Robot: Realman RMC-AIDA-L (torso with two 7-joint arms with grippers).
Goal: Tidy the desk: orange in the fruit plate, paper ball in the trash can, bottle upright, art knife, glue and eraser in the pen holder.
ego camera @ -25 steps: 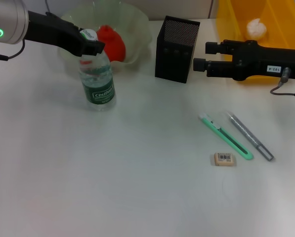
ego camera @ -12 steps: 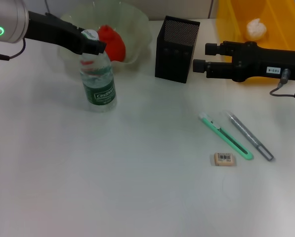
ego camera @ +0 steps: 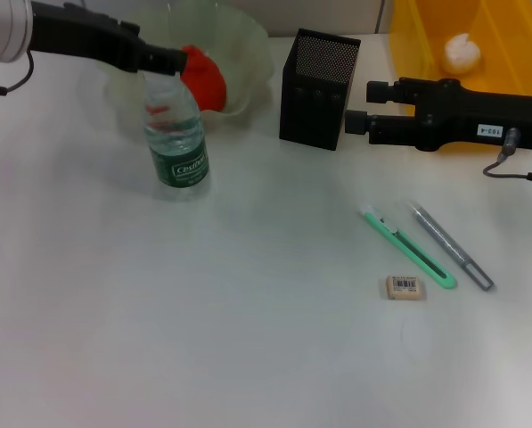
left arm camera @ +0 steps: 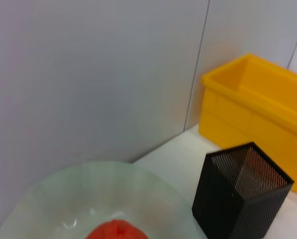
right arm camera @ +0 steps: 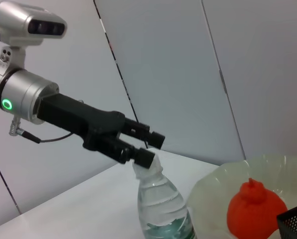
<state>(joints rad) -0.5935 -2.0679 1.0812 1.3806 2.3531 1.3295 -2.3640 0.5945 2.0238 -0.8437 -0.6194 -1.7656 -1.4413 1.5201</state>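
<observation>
The clear bottle point(ego camera: 178, 143) stands upright on the desk in front of the fruit plate point(ego camera: 248, 45), which holds the orange point(ego camera: 208, 78). My left gripper point(ego camera: 170, 61) is open just above the bottle's cap; the right wrist view shows its fingers point(right arm camera: 157, 140) clear of the bottle point(right arm camera: 160, 209). My right gripper point(ego camera: 359, 104) is open and empty, right of the black mesh pen holder point(ego camera: 317, 89). The green art knife point(ego camera: 408, 245), the grey glue pen point(ego camera: 451, 245) and the eraser point(ego camera: 405, 286) lie on the desk at the right. The paper ball point(ego camera: 462, 51) is in the yellow trash can point(ego camera: 417, 27).
The left wrist view shows the plate point(left arm camera: 63, 199) with the orange point(left arm camera: 116, 230), the pen holder point(left arm camera: 240, 196) and the yellow can point(left arm camera: 257, 104) against a grey wall. A cable point(ego camera: 515, 169) hangs from the right arm.
My left gripper has let go of the bottle's cap and risen up and back. The bottle stays upright. The right arm has shifted slightly left.
</observation>
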